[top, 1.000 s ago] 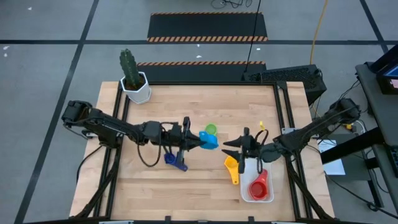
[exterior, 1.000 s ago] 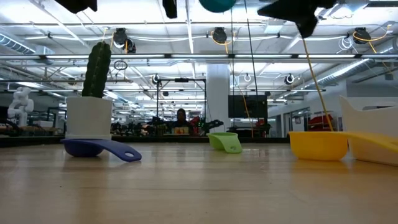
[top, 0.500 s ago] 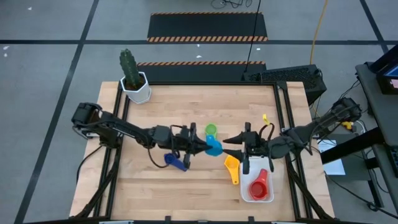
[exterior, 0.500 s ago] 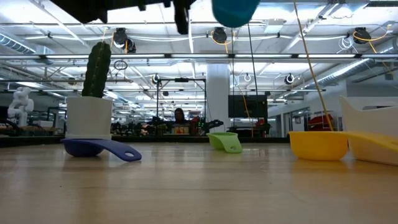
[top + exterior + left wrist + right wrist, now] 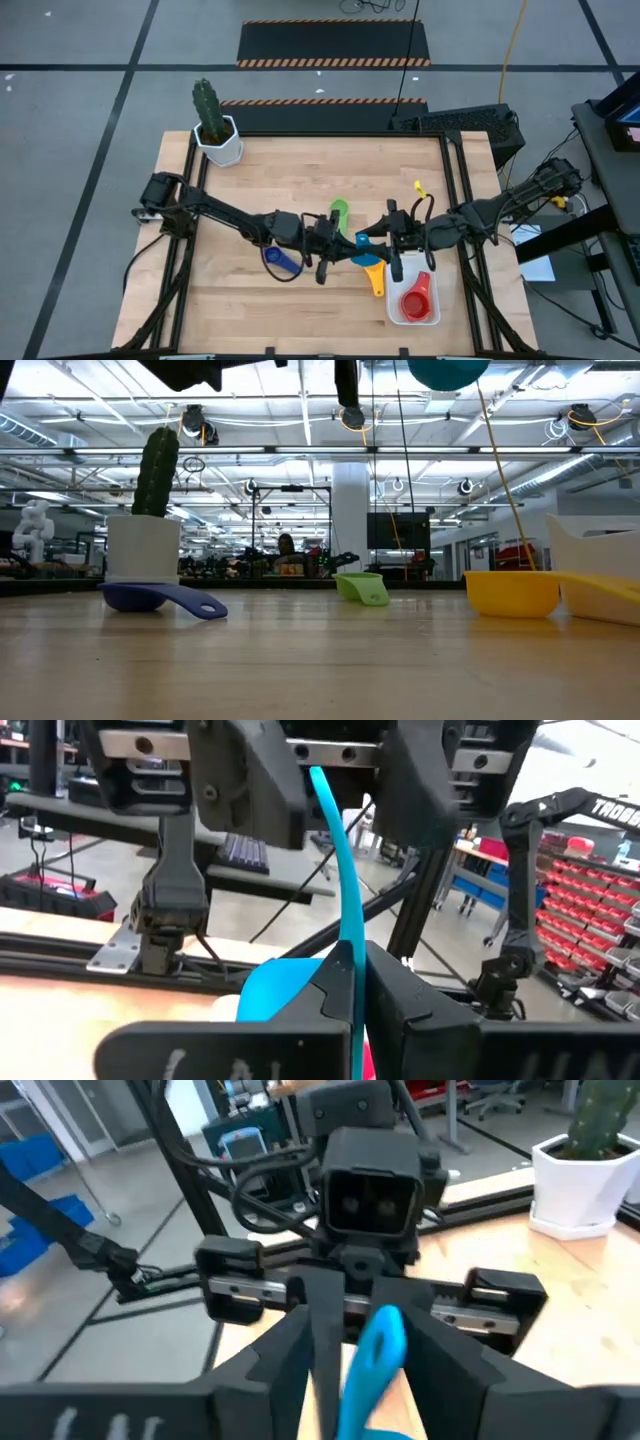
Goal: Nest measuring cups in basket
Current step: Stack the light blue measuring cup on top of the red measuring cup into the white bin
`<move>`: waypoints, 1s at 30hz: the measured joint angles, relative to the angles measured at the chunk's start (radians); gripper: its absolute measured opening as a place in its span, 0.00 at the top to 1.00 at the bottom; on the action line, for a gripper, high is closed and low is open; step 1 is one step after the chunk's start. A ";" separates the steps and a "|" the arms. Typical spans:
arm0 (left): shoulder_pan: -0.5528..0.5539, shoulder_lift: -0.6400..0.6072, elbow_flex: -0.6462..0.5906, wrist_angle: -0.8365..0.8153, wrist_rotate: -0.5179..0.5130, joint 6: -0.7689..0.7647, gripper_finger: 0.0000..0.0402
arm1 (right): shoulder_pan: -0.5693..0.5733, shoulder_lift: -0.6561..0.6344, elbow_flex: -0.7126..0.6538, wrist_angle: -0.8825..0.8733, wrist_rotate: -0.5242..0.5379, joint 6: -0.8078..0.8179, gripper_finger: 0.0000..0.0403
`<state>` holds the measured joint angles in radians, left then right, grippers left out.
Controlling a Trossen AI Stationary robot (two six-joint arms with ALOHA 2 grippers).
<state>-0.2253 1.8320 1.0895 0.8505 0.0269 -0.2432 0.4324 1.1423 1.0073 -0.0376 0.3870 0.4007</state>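
left gripper (image 5: pixel 345 243) pinches the light blue cup (image 5: pixel 364 245) at mid-frame, its bowl half hidden between both grippers. right gripper (image 5: pixel 378 243) faces it, fingers spread around the handle.

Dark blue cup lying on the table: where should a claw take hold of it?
By its flat handle, from straight above. The dark blue cup rests on bare wood with the handle sticking out clear of the bowl, narrow enough to pinch; the round bowl looks harder to grip.

Light blue cup (image 5: pixel 447 372) cut off by low view's top edge; left claw (image 5: pixel 340 243) partly hides it from above.
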 joint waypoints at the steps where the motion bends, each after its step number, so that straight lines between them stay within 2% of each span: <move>1: 0.000 0.001 0.001 0.002 0.000 0.001 0.99 | 0.001 -0.001 0.000 -0.005 0.000 0.000 0.67; 6: -0.001 0.000 0.003 0.009 0.003 0.006 0.97 | 0.001 -0.013 0.000 -0.003 -0.050 -0.004 0.82; 10: -0.005 0.000 0.003 0.009 0.000 0.028 0.99 | 0.001 -0.022 0.000 -0.020 -0.052 -0.015 0.95; 13: -0.007 0.000 0.003 0.006 -0.006 0.051 0.97 | 0.001 -0.026 0.000 -0.025 -0.059 -0.010 0.98; 15: -0.009 0.000 0.003 -0.006 -0.006 0.059 0.90 | 0.001 -0.028 0.000 -0.030 -0.085 0.012 0.98; 18: -0.012 -0.002 0.003 -0.018 0.001 0.044 0.75 | 0.002 -0.035 0.000 -0.070 -0.109 0.069 0.99; 23: -0.013 -0.061 0.003 -0.110 0.003 0.009 0.53 | 0.045 -0.054 0.000 -0.193 -0.104 0.226 0.99; 26: -0.013 -0.105 0.003 -0.214 0.001 0.004 0.47 | 0.098 -0.067 0.000 -0.227 -0.106 0.321 1.00; 30: -0.021 -0.148 0.003 -0.292 -0.002 0.001 0.44 | 0.173 -0.083 0.000 -0.231 -0.107 0.436 1.00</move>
<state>-0.2463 1.6842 1.0920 0.5581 0.0254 -0.2426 0.6050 1.0591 1.0069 -0.2688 0.2799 0.8365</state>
